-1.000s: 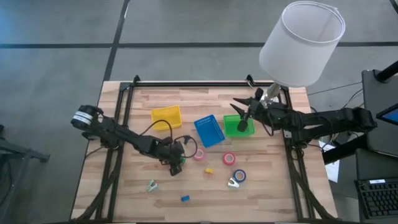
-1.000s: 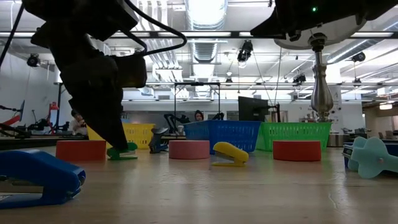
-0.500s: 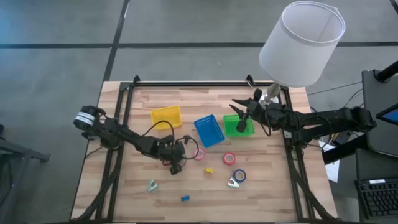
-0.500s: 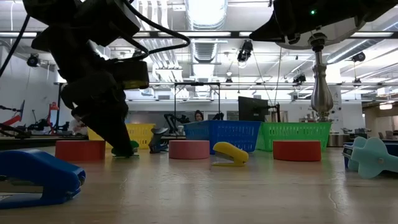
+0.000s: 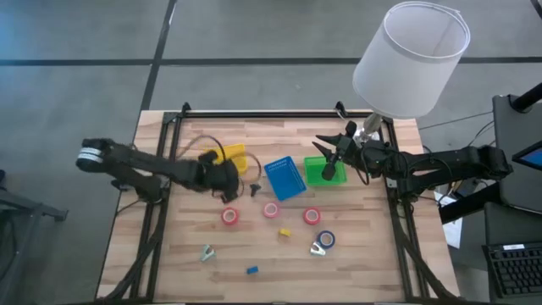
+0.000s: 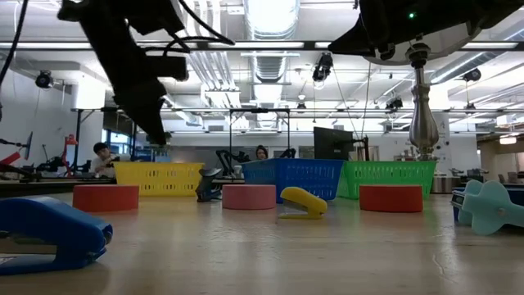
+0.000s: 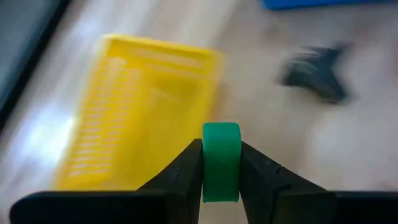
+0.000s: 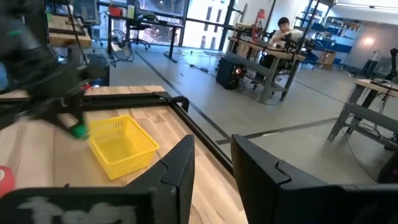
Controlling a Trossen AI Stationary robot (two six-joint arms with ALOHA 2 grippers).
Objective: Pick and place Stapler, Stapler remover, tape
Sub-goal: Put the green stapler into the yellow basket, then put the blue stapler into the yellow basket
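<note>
While the small green item (image 7: 221, 163) sits pinched edge-on between the left gripper (image 7: 221, 149) fingers, raised off the table w/ the yellow basket (image 7: 143, 106) just ahead, the main risk I see is slip. It looks like smooth, rounded plastic, and the jaws are closed on a narrow band only, so a quick swing could twist or shed it. I can't tell whether it's a stapler remover or something else.

A second risk is an early release. The basket is thin slotted plastic w/ a low rim, prob. light. An item dropped at the rim could bounce out, and a finger touching the wall could push the basket.

A dark claw-shaped stapler remover (image 5: 254, 188) lies on the wood just beside the gripper, near enough to be knocked.

Tape rolls lie flat nearer the front edge: red (image 5: 230, 217), pink (image 5: 271, 210), red (image 5: 312, 215), blue (image 5: 326, 240). All are short rings w/ pale cores, apt to roll if tipped.

Blue basket (image 5: 284, 178) and green basket (image 5: 318, 172) are the same slotted type. The table is pale wood planks.

Right gripper (image 8: 211, 162) waits over the green basket, jaws apart, holding nothing.
</note>
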